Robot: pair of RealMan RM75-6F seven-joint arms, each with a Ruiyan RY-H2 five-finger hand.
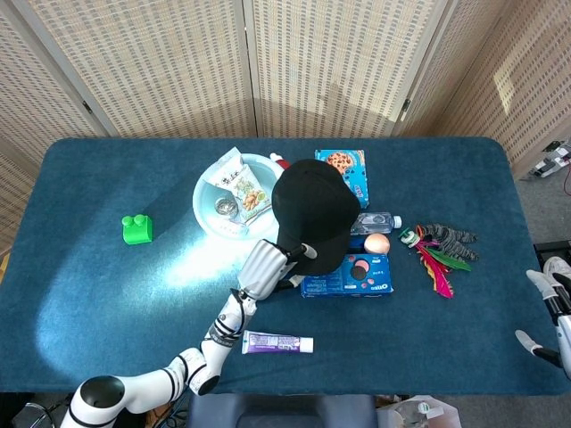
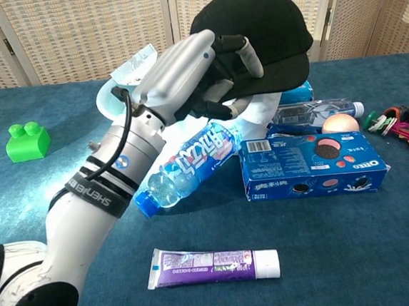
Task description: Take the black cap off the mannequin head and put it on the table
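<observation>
Black cap [image 2: 261, 26] above box [image 2: 313, 163] reading "OREO"

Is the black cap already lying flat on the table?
No, the black cap is raised above the table, gripped at its brim by the left robot hand, with the white mannequin head showing underneath.

You can read "OREO" on the blue cookie box [image 2: 313, 165] lying on the table, and "SHENIE…" on the black band around the left forearm [image 2: 97, 194]; other labels are illegible.
</observation>
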